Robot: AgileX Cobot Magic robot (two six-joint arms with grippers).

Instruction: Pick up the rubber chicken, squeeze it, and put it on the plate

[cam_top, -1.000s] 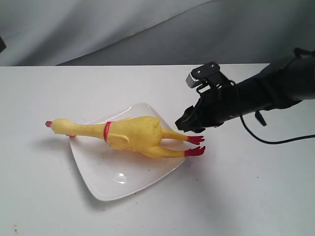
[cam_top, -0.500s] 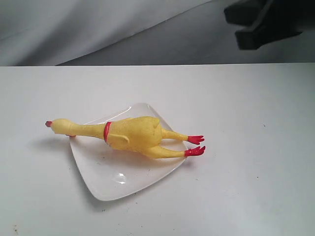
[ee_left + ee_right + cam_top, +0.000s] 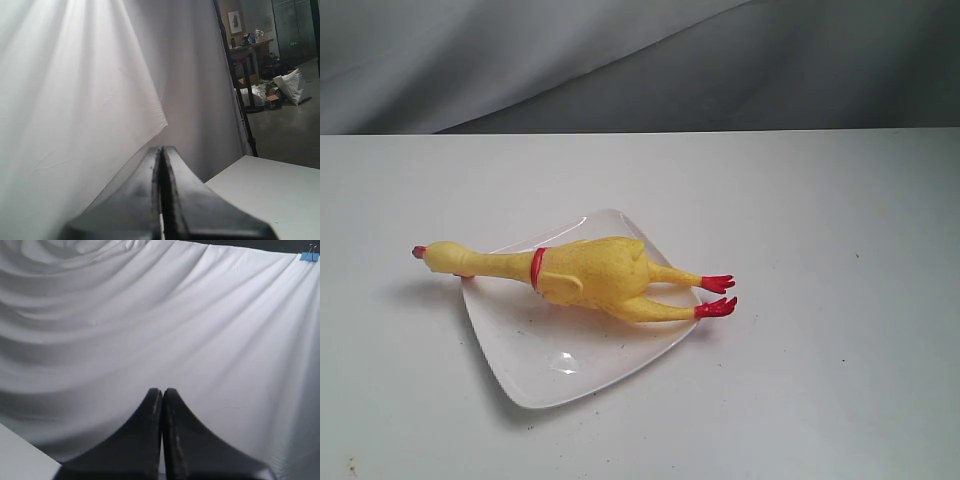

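exterior view: the rubber chicken [image 3: 590,275] is laid on its side across the plate [image 3: 550,370]. its body is rested on the plate, while the head and red beak tip are carried out past one rim and the red feet past the opposite rim. the plate is set on a white table [image 3: 820,220], and a grey cloth [image 3: 520,60] is hung behind it. how the chicken and plate lie relative to either claw cannot be told from this view.

left wrist view: the left claw [image 3: 160,150] is seen closed, its two dark fingers pressed together with only a thin seam between them, and nothing is held. ahead of the claw a white cloth is hung close by. beyond the claw a corner of the white table is seen, and farther off a dark stand pole [image 3: 237,95] and a cluttered room.

right wrist view: the right claw [image 3: 162,391] is likewise seen closed, finger against finger, with nothing gripped. a folded white cloth is spread ahead of it, pinned by a blue clip [image 3: 309,256] well beyond the fingertips. a small corner of the table is seen near the base of the claw.
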